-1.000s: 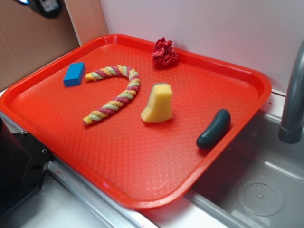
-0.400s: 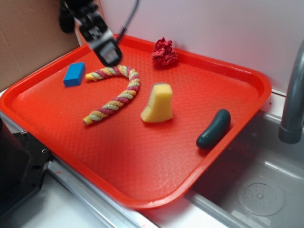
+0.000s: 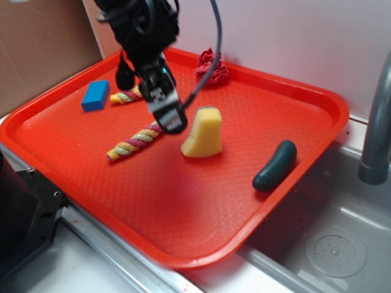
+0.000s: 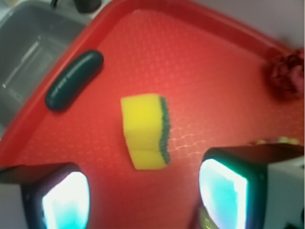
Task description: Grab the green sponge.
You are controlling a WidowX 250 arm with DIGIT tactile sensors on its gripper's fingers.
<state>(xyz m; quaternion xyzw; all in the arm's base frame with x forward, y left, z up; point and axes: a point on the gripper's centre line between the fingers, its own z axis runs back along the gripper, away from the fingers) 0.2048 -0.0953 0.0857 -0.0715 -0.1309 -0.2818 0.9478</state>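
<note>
The green sponge stands upright near the middle of the red tray, touching nothing. The tool hovers just beside it with fingers spread wide and empty, over a striped rope.

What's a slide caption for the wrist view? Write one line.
Open gripper hovering above the green sponge on the red tray, jaws apart on either side, dark green sausage-shaped object near the tray's edge.
</note>
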